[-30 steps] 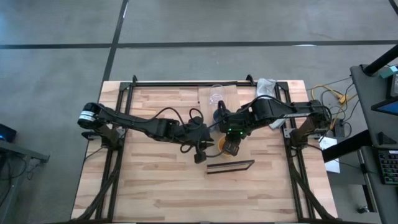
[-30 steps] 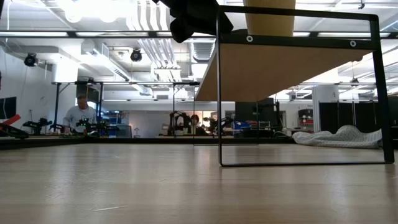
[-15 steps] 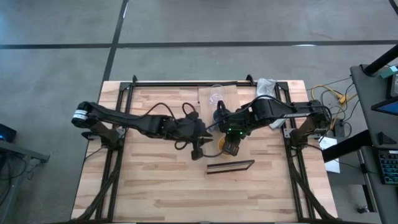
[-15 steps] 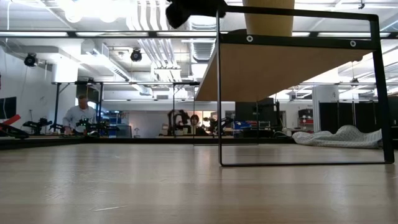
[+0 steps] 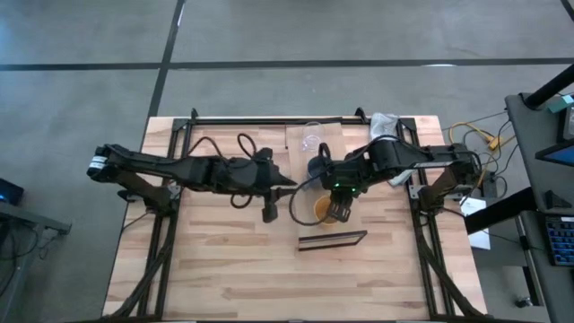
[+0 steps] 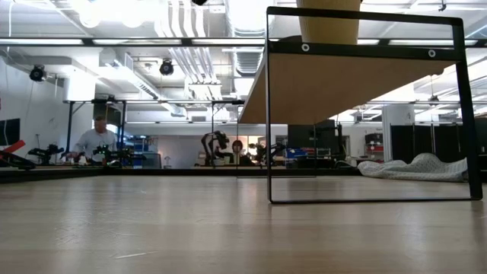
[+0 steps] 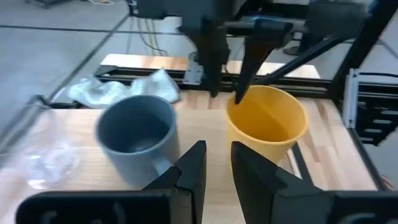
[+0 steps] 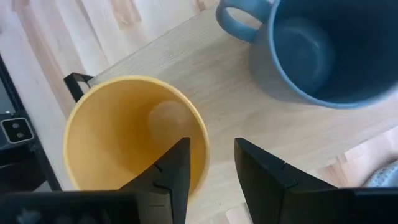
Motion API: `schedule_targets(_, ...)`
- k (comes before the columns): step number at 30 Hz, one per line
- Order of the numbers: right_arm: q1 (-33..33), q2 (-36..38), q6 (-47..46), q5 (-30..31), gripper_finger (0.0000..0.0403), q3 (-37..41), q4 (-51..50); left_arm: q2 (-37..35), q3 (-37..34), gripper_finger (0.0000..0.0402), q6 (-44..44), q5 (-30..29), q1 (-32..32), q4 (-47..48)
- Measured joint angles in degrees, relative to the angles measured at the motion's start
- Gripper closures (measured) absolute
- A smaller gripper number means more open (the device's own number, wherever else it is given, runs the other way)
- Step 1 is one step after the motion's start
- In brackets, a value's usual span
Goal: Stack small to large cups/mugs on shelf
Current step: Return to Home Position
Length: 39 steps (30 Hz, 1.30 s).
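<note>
— Now, from the left, what is there?
— The left gripper [image 5: 266, 213] hangs over the slatted tabletop [image 5: 215, 269], just left of the shelf [image 6: 342, 84]. Its fingers are narrowly parted and hold nothing. On the shelf stand a clear glass cup [image 7: 43, 163], then a blue-grey mug [image 7: 138, 135], then a yellow-orange cup [image 7: 267, 124].
— And the right gripper?
— The right gripper [image 8: 211, 149] sits over the yellow-orange cup, jaws open astride its rim, one finger above the inside and one outside. I cannot tell whether either touches.
— What does one view add?
— Only the low view shows the shelf raised on a dark frame [image 6: 268, 106]. More than one view shows a white cloth [image 5: 384, 123], right of the shelf.
</note>
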State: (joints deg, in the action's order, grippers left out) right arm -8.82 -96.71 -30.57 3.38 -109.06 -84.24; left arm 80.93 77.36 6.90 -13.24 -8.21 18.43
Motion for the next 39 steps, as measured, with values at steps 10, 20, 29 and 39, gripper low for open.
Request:
schedule_targets(10, -0.02, 6.97, -0.45, 0.76, 0.0284, -4.49, -0.67, -8.98, 0.06, 0.0341, 0.09, -0.81, 0.0, 1.88)
schedule_targets(20, -0.87, 19.02, 6.67, 14.35, 0.0284, -3.95, -0.49, -21.97, -0.69, 0.034, 1.23, -0.7, -0.15, 4.05)
schedule_targets(29, -1.42, 32.27, 9.47, 18.95, 0.0284, 9.51, 5.76, -33.34, -5.66, 0.034, 7.82, -0.81, -0.15, 13.88)
schedule_targets(39, -1.44, 51.6, 6.89, 18.73, 0.0284, 38.97, 28.49, -42.05, -19.91, 0.034, 7.81, -2.3, -0.15, 7.16)
